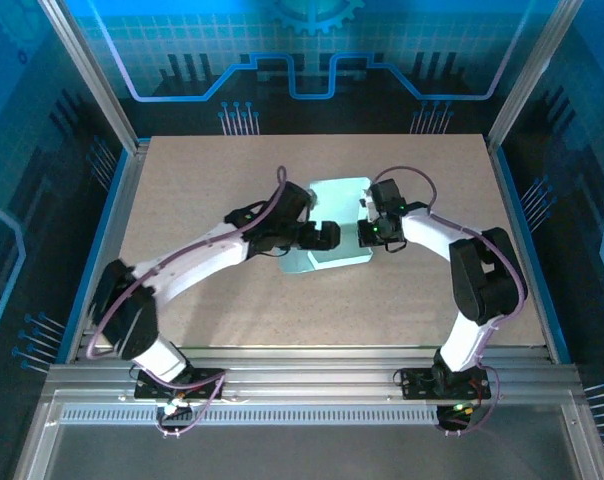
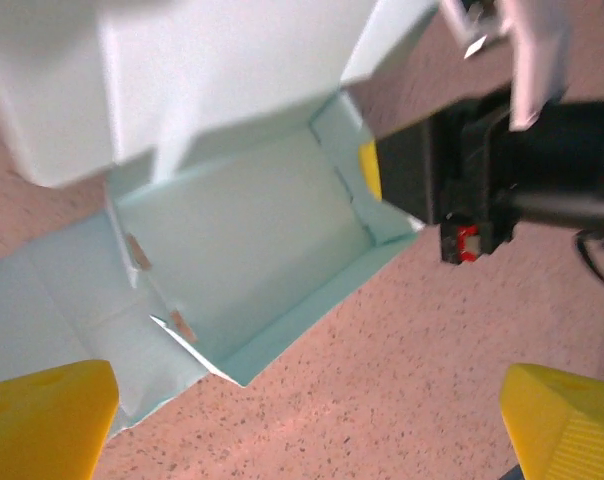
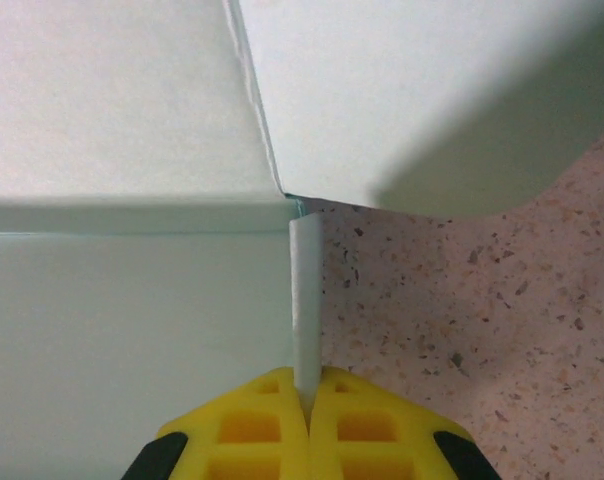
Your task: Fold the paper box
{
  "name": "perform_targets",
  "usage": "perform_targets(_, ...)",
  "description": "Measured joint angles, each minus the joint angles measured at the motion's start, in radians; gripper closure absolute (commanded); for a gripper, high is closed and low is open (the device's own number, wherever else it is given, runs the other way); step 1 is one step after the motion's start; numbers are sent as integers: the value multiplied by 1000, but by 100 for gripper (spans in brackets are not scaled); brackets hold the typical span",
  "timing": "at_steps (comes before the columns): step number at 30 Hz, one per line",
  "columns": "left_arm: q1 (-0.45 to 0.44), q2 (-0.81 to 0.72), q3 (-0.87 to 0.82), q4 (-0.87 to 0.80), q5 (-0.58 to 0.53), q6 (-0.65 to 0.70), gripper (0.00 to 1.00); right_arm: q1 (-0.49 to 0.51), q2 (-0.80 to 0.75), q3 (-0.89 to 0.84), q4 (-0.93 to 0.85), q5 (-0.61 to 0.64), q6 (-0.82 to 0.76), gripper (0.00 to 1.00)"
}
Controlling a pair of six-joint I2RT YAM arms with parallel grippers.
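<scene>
Near the middle of the worktop (image 1: 182,200) lies the box (image 1: 337,195), pale mint card, only partly formed. In the top view the two hands meet over its near half from opposite sides. The left hand (image 1: 330,237) reaches in from the left and the right hand (image 1: 364,233) from the right, with their tips close together.

From the left wrist, the box (image 2: 242,250) shows as a shallow tray with low walls raised. A broad panel (image 2: 212,70) stands up behind the tray, and a flap (image 2: 52,290) lies spread flat on the speckled surface at its left. The left hand (image 2: 302,430) stands wide and holds nothing, with its yellow fingers (image 2: 47,415) far apart at the bottom corners of the view. Bare worktop (image 2: 382,380) lies between them, and the tray's near corner is just ahead. The left finger does not touch the flap. At the tray's right wall sits the yellow tip of the right hand (image 2: 370,170), with its black body behind it.

From the right wrist, the right hand (image 3: 307,400) is pinched tight on a thin wall (image 3: 304,290) of the box, seen edge on. The card rises straight up from between the two yellow fingers (image 3: 247,425), which press together on it. Flat mint card (image 3: 132,330) lies to the left of that wall. More card lies above it, meeting it at a crease, and speckled worktop (image 3: 462,330) is to its right.
</scene>
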Motion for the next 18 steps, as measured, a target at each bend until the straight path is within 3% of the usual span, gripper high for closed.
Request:
perform_targets(4, 56, -188, -148, 76, -66, -13, 1, -18, -31, -29, 35, -60, 23, 100)
perform_targets(10, 278, -437, -446, 219, -84, -154, 1, -51, -65, -50, 95, -190, 65, 100)
perform_targets(15, 481, -544, -634, 322, -18, -298, 1, -98, -91, -62, 150, -320, 130, 100)
perform_targets(18, 531, -537, -697, 422, 67, -347, 1, -121, -103, -62, 170, -383, 158, 100)
